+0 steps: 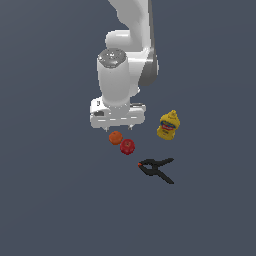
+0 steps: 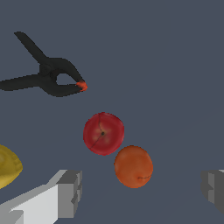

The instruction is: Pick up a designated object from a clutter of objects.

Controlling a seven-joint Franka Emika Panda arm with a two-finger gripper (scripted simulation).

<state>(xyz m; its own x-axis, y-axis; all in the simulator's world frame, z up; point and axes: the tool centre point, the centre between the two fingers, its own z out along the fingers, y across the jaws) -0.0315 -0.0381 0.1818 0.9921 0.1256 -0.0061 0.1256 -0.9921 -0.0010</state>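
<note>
Wrist view: mustard bottle (image 2: 8, 166) and pincer (image 2: 142, 190) fingers cropped.

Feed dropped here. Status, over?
Gripper open, empty, above orange. Orange untouched on floor. Red ball right beside it, may crowd fingers.

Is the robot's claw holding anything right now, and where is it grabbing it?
Nothing is held. The gripper is open, its fingers apart, and the orange ball lies between them untouched beside the red ball.
</note>
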